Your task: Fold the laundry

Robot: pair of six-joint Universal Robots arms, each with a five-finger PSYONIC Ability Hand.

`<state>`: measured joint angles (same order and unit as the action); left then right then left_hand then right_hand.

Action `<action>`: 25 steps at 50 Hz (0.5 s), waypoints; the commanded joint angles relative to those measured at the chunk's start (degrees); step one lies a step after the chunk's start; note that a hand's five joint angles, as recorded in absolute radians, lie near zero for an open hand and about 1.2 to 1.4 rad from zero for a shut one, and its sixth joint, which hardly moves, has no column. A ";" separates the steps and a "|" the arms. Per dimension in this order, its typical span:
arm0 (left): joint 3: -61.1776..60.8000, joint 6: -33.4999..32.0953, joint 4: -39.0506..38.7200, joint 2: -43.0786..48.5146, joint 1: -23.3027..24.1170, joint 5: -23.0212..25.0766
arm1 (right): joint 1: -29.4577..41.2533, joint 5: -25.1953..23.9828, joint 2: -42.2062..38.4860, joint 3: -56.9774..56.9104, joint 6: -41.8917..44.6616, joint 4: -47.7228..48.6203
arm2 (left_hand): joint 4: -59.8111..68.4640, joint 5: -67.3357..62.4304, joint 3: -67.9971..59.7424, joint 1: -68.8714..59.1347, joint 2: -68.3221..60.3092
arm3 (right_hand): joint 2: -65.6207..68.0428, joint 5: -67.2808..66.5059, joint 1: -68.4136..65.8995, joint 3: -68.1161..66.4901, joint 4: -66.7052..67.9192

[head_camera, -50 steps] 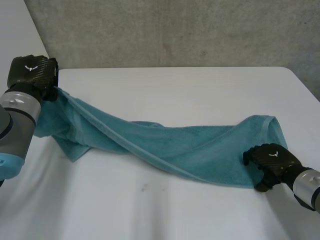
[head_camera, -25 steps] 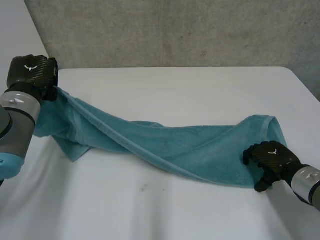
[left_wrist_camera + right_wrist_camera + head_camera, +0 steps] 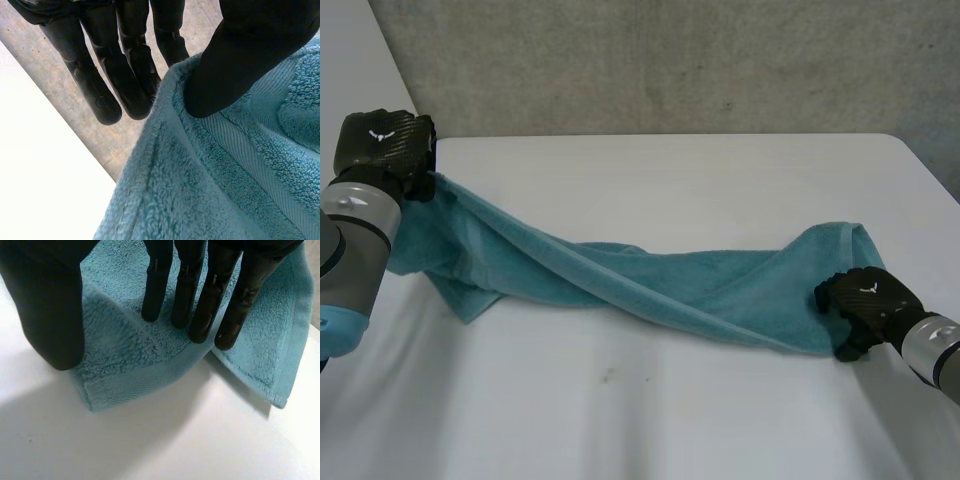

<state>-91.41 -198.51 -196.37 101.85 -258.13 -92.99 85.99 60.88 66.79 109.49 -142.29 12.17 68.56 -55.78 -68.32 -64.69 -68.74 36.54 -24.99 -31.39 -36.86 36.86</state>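
Observation:
A teal towel [image 3: 620, 275] lies stretched as a twisted band across the white table [image 3: 670, 170]. My left hand [image 3: 385, 145] holds the towel's far left corner lifted off the table; in the left wrist view the thumb [image 3: 240, 60] pins the towel's hem [image 3: 225, 175] against the fingers [image 3: 125, 75]. My right hand [image 3: 868, 300] is on the towel's near right corner. In the right wrist view its fingers [image 3: 200, 300] rest on top of the towel [image 3: 125, 365] and the thumb [image 3: 45, 305] presses at the corner's side, with cloth bunched between them.
A grey concrete wall [image 3: 670, 60] runs behind the table. The table's right edge [image 3: 930, 170] is close to my right hand. Bare table surface lies in front of the towel and behind it.
My right hand has shifted a little to the right and away, its fingers closing slightly. The towel's right end has drawn tighter and narrower. The left hand has not moved.

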 commanded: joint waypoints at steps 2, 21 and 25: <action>0.00 -0.04 0.02 0.01 -0.01 0.00 | 0.85 -0.05 -0.35 -1.03 -0.10 0.92 | 11.44 -14.22 -11.68 -15.31 -11.26 | 25.13 -26.68 -30.28 -24.81 24.81; -0.97 -0.39 0.90 -0.25 0.17 -0.18 | 0.94 5.47 13.42 -3.67 -0.27 -4.76 | 11.44 -14.22 -11.68 -15.31 -11.26 | 43.46 -45.01 -48.61 -43.14 43.14; -4.56 -0.92 2.47 -2.44 0.17 -0.09 | 0.41 6.80 19.15 -7.27 -0.10 -15.48 | 11.44 -14.22 -11.68 -15.31 -11.26 | 43.46 -45.01 -48.61 -43.14 43.14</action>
<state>-92.52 -198.88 -195.59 101.58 -257.97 -93.11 86.89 65.55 78.13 105.78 -142.77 8.43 68.56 -55.78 -68.32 -64.69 -68.74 67.04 -55.45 -54.91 -67.26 68.12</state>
